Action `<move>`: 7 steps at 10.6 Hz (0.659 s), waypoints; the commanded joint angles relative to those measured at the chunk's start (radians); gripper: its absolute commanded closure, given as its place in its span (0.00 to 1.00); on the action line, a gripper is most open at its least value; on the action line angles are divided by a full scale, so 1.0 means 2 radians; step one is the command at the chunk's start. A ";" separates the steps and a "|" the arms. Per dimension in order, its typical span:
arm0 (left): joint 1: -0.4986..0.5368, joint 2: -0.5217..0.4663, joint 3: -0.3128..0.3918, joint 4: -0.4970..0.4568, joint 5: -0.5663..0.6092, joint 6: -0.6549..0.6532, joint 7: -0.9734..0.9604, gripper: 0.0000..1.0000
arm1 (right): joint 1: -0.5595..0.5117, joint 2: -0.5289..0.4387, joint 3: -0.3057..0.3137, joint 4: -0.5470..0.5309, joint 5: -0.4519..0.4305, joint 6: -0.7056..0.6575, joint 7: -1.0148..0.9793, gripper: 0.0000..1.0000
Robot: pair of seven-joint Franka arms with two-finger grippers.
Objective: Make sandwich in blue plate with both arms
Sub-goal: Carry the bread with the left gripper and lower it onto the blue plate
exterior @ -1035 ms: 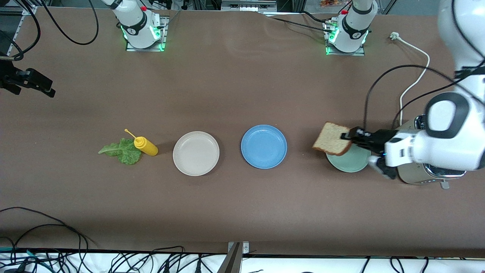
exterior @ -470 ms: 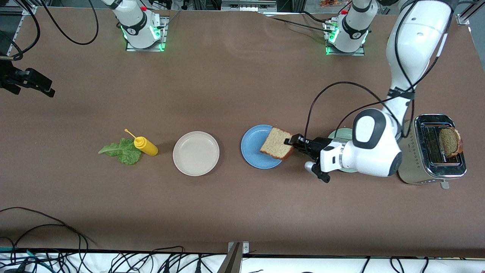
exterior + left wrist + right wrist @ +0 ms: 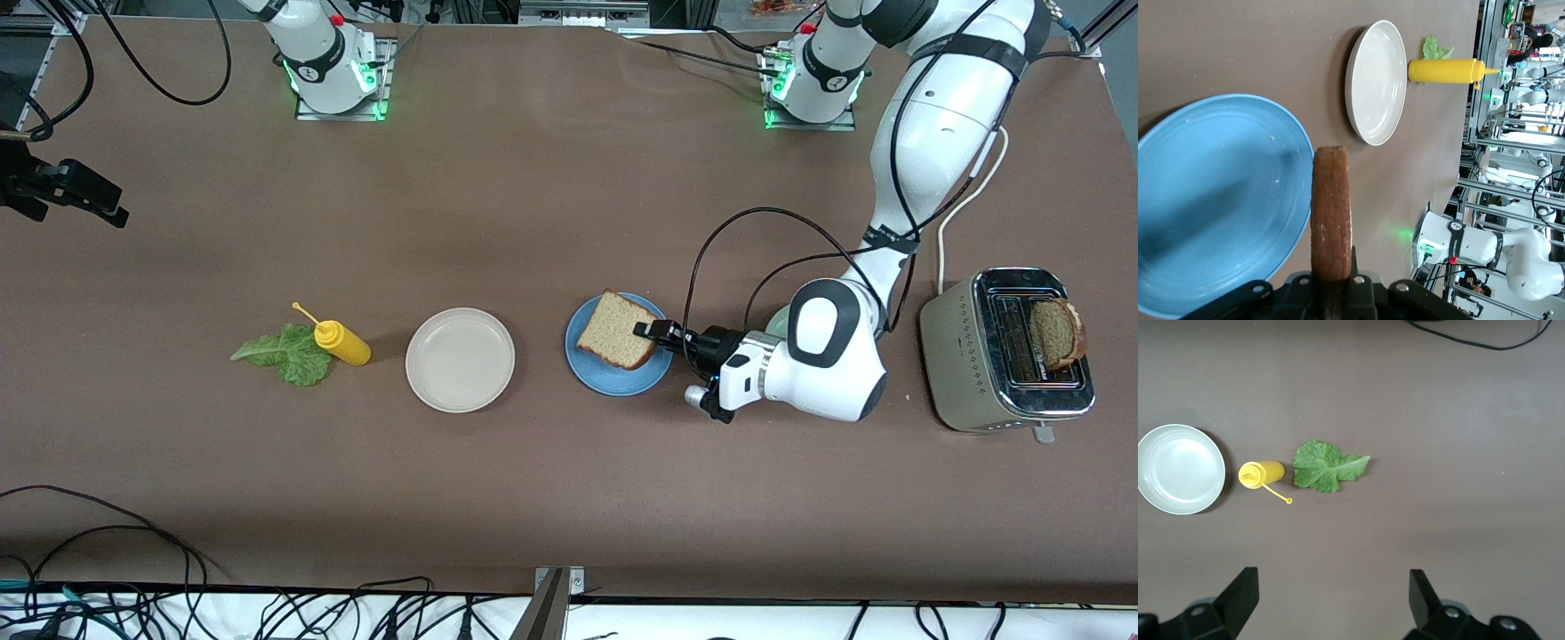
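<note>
— Bread slice (image 3: 616, 330) is hanging over the blue plate (image 3: 594, 377), pinched at one edge by the left gripper (image 3: 655, 332). Are you seeing that too?

— Yes. In the left wrist view the slice (image 3: 1331, 213) is standing edge-on between the fingers, which are pressing in on its flat faces, and the blue plate (image 3: 1211, 200) is lying just beside and below it.

— Is the slice lying flat on the plate?

— It is looking tilted, one side raised in the grip; whether its lower edge is touching the plate, I cannot tell.

— And the right gripper (image 3: 1331, 603)?

— That arm is waiting up high, fingers spread wide, looking down over the lettuce leaf (image 3: 1327, 466) and the yellow squeeze bottle (image 3: 1261, 474), which is standing upright and touching the leaf.

— Where is the blue plate sitting?

— Mid-table, beside the beige-white plate (image 3: 460, 359), which is lying toward the right arm's end. The lettuce (image 3: 286, 355) and bottle (image 3: 342, 342) are sitting still closer to that end.

— And toward the left arm's end?

— A toaster (image 3: 1005, 356) is standing there with a darker slice (image 3: 1055, 332) sticking out of one slot. A bit of the mint-green plate (image 3: 778, 320) is peeking out from under the left arm.
</note>
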 commanded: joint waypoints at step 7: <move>-0.017 0.040 0.007 0.003 -0.018 0.010 0.066 0.29 | 0.006 0.002 0.004 0.007 0.010 -0.030 -0.031 0.00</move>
